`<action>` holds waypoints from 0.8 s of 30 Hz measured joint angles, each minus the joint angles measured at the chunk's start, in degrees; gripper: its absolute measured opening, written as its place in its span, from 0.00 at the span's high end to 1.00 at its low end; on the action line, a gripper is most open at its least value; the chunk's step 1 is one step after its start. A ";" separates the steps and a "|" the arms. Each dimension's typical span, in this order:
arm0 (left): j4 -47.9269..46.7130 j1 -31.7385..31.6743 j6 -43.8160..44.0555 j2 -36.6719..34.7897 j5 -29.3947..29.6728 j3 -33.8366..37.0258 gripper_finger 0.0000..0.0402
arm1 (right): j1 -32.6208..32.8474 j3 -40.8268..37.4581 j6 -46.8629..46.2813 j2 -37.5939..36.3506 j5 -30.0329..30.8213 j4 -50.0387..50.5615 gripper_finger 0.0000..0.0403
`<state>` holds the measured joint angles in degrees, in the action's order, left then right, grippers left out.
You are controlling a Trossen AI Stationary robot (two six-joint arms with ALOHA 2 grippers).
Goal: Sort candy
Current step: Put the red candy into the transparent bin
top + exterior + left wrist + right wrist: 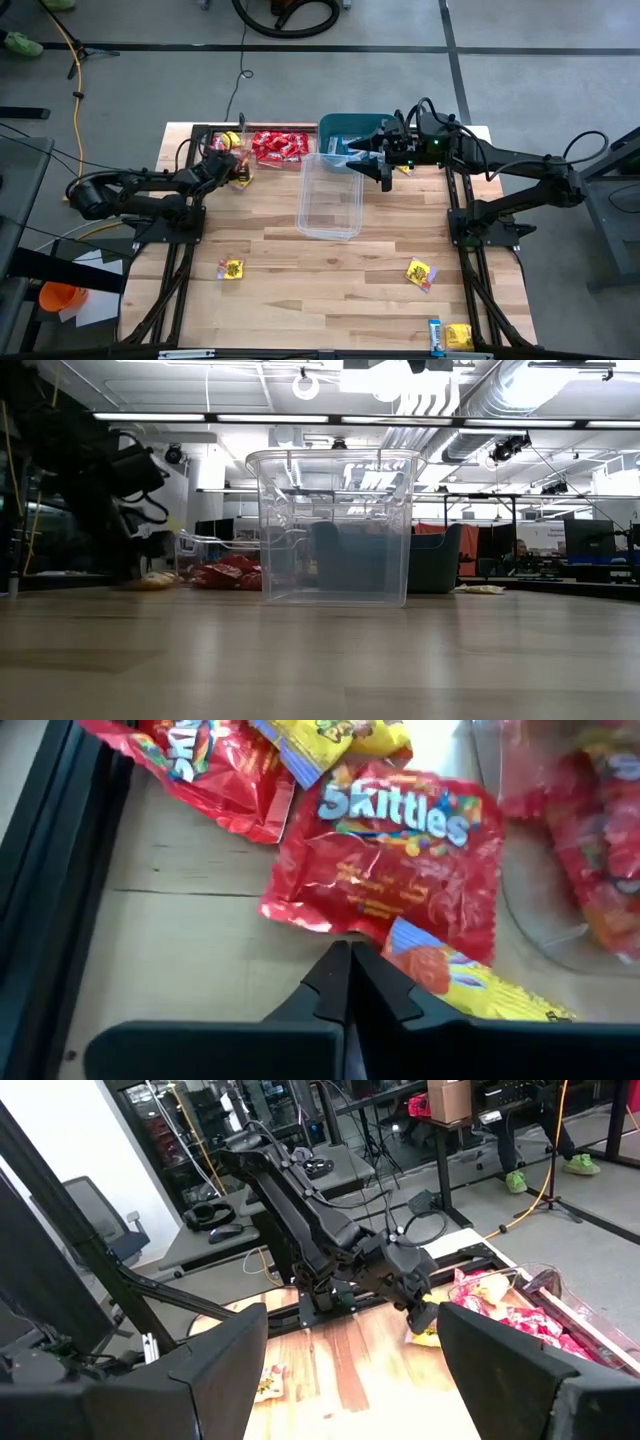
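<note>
Candy: red packets [278, 146] fill a clear tub [262, 132] at the bench's far edge, loose yellow packets [231, 268] lie near the near edge. Left gripper [238, 170] sits beside that tub at the far-left corner, jaws together on a yellow candy packet [400, 860]. Right gripper [372, 160] hovers over the teal bin [345, 127], jaws apart, empty.

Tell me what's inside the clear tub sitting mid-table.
The clear tub looks empty: bare wood shows through its floor from above, and the low view shows nothing inside. Red candy packets lie in another tub behind it; part of the teal bin is hidden by the right arm.
</note>
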<state>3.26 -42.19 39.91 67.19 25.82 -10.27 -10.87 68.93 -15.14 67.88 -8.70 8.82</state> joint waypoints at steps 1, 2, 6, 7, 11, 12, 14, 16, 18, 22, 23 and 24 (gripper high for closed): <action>0.42 0.02 1.15 0.00 -0.16 0.50 1.00 | 0.00 0.01 -0.04 0.00 -0.01 0.00 0.28; 0.46 0.35 0.46 -0.14 -0.54 0.74 1.00 | 0.01 0.01 -0.04 0.00 -0.04 0.00 0.28; -2.93 2.43 -1.43 -1.53 -1.81 0.40 1.00 | 0.01 0.00 -0.03 0.00 -0.06 0.00 0.28; -3.76 2.91 -1.14 -2.07 -2.26 0.40 1.00 | 0.01 0.01 0.11 0.00 -0.08 0.00 0.28; -10.19 4.98 0.71 -5.28 -6.55 -0.51 1.00 | 0.01 -0.01 0.12 0.00 -0.07 0.18 0.28; -12.02 5.32 2.33 -6.18 -8.39 -0.86 1.00 | 0.01 0.01 0.14 0.00 -0.08 0.31 0.28; -14.69 6.09 4.10 -7.76 -12.45 -1.49 1.00 | 0.01 0.01 0.14 0.00 -0.06 0.48 0.28; -16.95 6.93 4.47 -9.77 -17.44 -2.47 1.00 | 0.01 0.01 0.29 0.00 -0.07 0.49 0.28; -20.39 7.52 4.92 -12.26 -19.30 -3.96 1.00 | 0.01 0.00 1.19 0.00 -0.06 0.64 0.28; -21.88 7.96 5.53 -16.68 -6.53 -7.14 1.00 | 0.01 0.01 2.08 0.00 -0.06 0.65 0.28; -21.98 7.95 4.58 -17.28 -3.69 -7.14 1.00 | 0.01 -0.01 2.10 0.00 -0.06 0.66 0.28; -21.92 7.85 3.13 -17.60 -1.26 -7.12 1.00 | 0.01 -0.01 2.10 0.00 -0.06 0.68 0.28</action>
<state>-18.66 -34.35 43.04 49.59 24.55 -17.39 -10.85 68.93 -13.04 67.88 -8.75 9.49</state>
